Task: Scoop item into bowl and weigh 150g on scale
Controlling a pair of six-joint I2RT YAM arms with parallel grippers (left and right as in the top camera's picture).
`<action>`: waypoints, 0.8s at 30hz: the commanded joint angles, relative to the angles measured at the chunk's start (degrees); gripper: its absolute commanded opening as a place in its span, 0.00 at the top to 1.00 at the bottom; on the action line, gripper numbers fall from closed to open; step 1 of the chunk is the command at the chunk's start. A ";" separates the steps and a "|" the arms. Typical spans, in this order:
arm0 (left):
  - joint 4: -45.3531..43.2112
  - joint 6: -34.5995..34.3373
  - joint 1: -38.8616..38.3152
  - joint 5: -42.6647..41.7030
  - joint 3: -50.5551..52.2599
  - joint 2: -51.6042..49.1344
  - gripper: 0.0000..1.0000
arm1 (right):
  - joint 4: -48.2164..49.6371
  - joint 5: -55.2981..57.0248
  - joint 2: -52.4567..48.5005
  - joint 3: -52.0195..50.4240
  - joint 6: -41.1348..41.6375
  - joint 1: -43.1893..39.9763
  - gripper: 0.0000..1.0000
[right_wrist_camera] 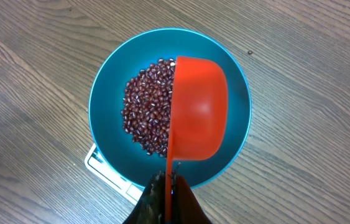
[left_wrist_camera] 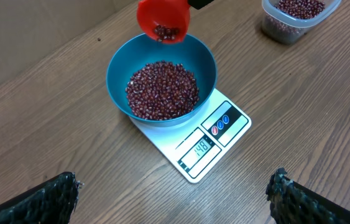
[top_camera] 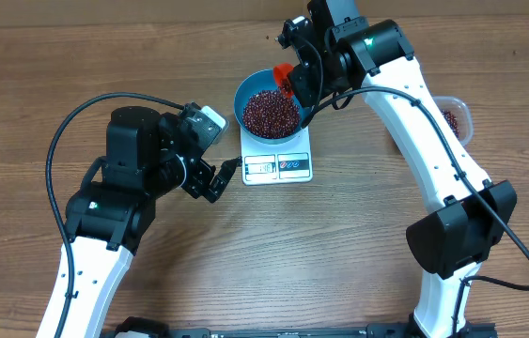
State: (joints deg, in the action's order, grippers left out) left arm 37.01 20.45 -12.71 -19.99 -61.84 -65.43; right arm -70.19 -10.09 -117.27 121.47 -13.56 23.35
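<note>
Counter [top_camera: 339, 272], wood-grain: one. Robot arms: two, a left arm [top_camera: 104, 221] and a right arm [top_camera: 424, 127]. Bowl [left_wrist_camera: 207, 68], blue, round: one. Scale [left_wrist_camera: 234, 127], white, flat: one, with one display window [left_wrist_camera: 201, 148] and three round button markings [left_wrist_camera: 220, 122]. Scoop [right_wrist_camera: 199, 109], red: one. Tub [left_wrist_camera: 280, 31], clear plastic: one, toward the counter's right side. Beans [left_wrist_camera: 162, 90], small, dark red-brown: too many to count singly. They lie in three lots: one heap in the bowl, a few in the scoop, one lot in the tub.
</note>
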 commanded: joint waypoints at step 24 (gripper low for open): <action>-0.15 -0.79 0.31 -0.81 0.09 -0.15 0.01 | 0.59 -0.02 2.29 1.92 -7.74 0.42 0.96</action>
State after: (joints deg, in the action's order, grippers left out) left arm 37.01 20.45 -12.71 -19.99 -61.84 -65.43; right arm -69.78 -10.07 -117.27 121.47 -20.36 23.40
